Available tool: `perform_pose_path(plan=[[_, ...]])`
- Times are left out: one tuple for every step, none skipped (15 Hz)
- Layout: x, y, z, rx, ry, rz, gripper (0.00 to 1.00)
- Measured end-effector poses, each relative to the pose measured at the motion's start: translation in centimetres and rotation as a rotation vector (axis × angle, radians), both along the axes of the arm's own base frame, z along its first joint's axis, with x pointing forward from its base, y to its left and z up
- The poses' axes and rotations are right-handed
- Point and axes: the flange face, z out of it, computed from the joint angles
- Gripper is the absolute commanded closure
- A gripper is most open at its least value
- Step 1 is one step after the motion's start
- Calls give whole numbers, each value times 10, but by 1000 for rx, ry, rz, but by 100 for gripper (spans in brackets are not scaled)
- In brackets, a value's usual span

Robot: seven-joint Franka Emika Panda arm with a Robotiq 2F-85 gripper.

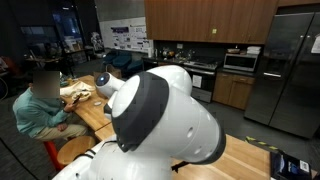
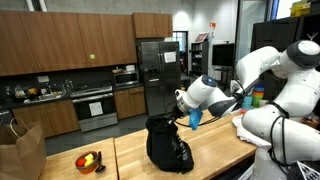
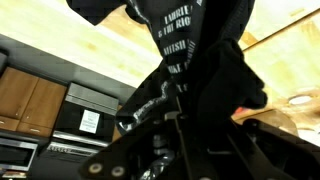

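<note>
The bag [image 2: 168, 146] hangs from the gripper, a bowl [image 2: 90, 161] to its left.

The clearest writing I can find is on the black fabric bag [image 3: 215, 75], in the upper middle of the wrist view. It is white block lettering [image 3: 178, 45] in several short lines, broken up by folds. At the right end of the top lines I make out what looks like "THE RIG", but I can't read the rest for certain. In an exterior view, white posters [image 1: 128, 36] hang on the wall at upper centre-left, their print too small to read.
</note>
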Motion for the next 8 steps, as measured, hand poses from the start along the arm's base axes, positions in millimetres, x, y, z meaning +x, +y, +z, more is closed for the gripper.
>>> perform_pose_path(plan=[[-2,-5,-1,14,8,-31,96],[1,-9,1,25,14,-59,96],[3,-11,3,34,19,-85,96],[5,-13,3,42,27,-110,96],[7,-15,3,47,35,-136,96],[8,-16,3,51,42,-162,96],[9,-17,2,54,47,-187,96],[10,-19,2,55,53,-209,96]])
